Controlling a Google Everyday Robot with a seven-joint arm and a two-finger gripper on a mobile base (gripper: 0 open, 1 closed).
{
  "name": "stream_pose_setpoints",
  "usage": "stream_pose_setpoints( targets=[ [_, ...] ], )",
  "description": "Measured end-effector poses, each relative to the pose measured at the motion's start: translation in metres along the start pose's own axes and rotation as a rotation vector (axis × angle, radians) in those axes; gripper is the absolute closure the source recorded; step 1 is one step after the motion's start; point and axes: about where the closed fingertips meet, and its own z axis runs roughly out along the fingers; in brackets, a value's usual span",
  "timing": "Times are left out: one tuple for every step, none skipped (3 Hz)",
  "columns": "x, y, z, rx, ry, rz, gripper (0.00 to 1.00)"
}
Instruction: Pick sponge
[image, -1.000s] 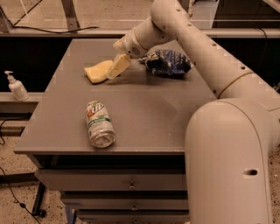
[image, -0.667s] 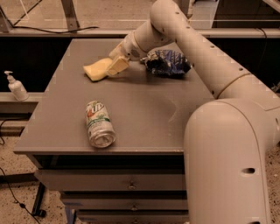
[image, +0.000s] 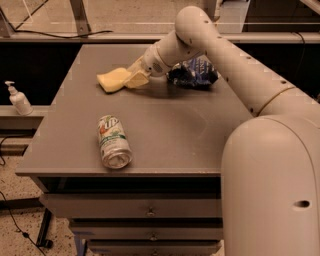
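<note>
The gripper (image: 136, 78) is reaching across the far part of the table (image: 180, 130), with its tip touching the right edge of the sponge (image: 113, 80). Whether it is spread or pinching cannot be told. The sponge is lying flat, left of the blue snack bag (image: 192, 75) and well beyond the soda can (image: 114, 141). Compared with one second ago, the gripper is sitting slightly lower, and the sponge is keeping its place.

Single view only. Camera sits high behind robot's arm (image: 235, 70), facing forward and down across desk (image: 200, 135). Desk drawers (image: 150, 210) in frame. Arm base fills near right corner. Mid-range framing. Tool (image: 136, 78) at far side of desk, at right end of sponge (image: 113, 80).
</note>
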Motion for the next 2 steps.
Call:
stream_pose_setpoints(
  targets=[
    [0.0, 0.001, -0.002, 0.003, -0.004, 0.003, 1.0],
    [-0.039, 0.004, -0.043, 0.051, -0.072, -0.045, 1.0]
  ],
)
